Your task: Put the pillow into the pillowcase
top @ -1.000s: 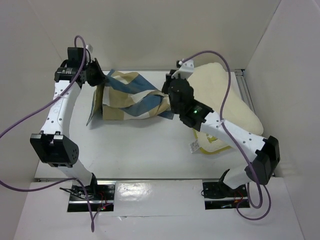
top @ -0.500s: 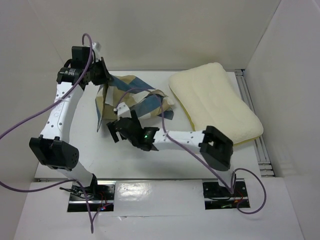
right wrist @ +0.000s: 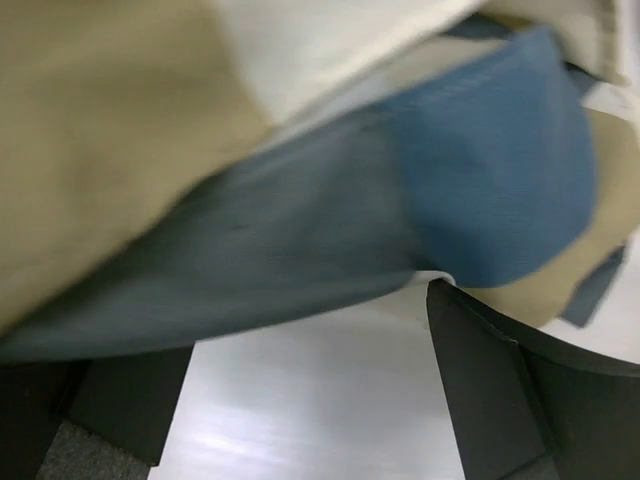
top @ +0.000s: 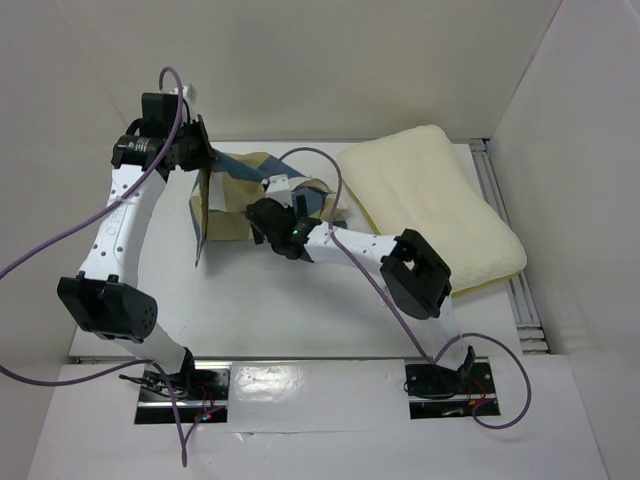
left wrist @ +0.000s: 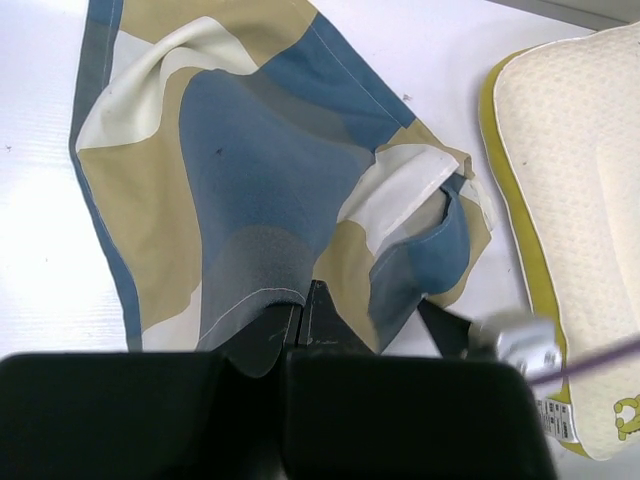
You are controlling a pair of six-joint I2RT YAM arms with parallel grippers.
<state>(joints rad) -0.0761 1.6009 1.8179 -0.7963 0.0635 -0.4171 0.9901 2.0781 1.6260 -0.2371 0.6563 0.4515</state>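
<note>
now, left gripper point(left wrist: 300, 312): clamped on a stitched edge of the pillowcase point(left wrist: 250, 170), which is lifted at the table's point(top: 300, 310) far left.
right gripper point(right wrist: 310, 390): spread wide, empty, just beside the cloth's lower fold.
pillow point(top: 430, 205): laid at the far right corner, untouched.
handling: cloth is judged light, limp; its hem is best pinched. pillow is judged soft, bulky.
</note>
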